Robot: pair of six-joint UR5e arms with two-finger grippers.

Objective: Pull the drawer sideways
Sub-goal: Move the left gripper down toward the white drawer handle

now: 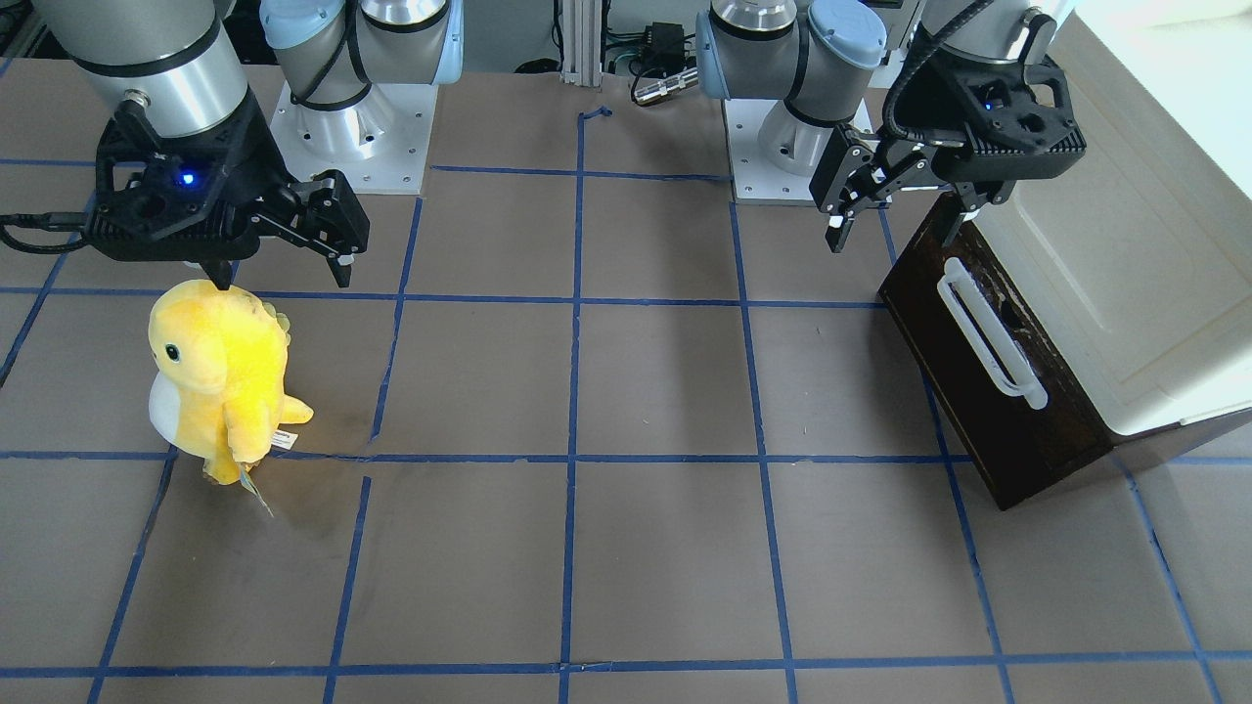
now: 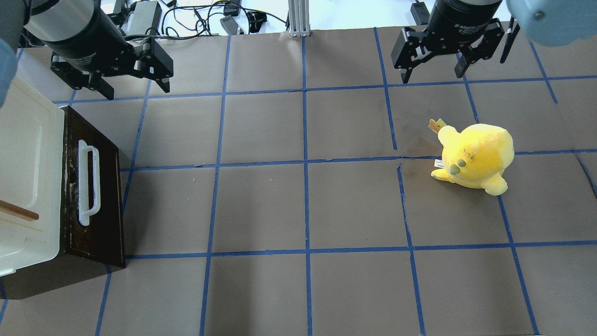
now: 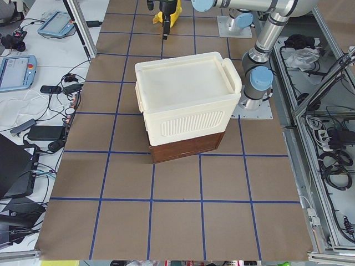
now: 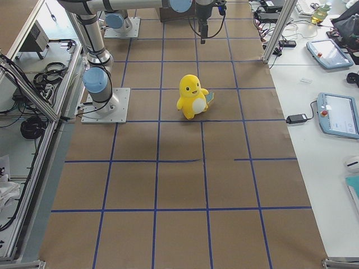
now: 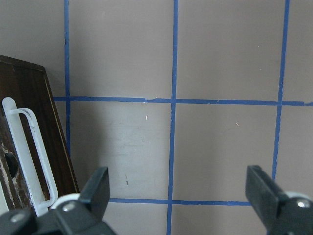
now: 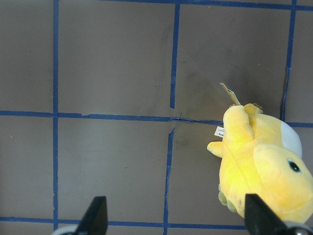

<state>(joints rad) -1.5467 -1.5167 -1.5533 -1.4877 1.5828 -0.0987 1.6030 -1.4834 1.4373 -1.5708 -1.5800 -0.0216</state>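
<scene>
The drawer (image 2: 107, 186) has a dark brown front and a long white bar handle (image 2: 87, 182). It sits at the base of a cream cabinet (image 2: 23, 140) at the table's left end, and its front looks flush with the cabinet base. It also shows in the front-facing view (image 1: 988, 420) and at the left edge of the left wrist view (image 5: 29, 93). My left gripper (image 2: 135, 86) is open and empty, hovering above the table just beyond the drawer's far end, apart from the handle (image 5: 29, 147). My right gripper (image 2: 433, 74) is open and empty, far from the drawer.
A yellow plush toy (image 2: 475, 156) stands on the right half of the table, below and near the right gripper (image 1: 284, 269). The cabinet door has a small brown wooden handle (image 2: 18, 212). The brown table surface (image 2: 303, 205) carries a blue tape grid.
</scene>
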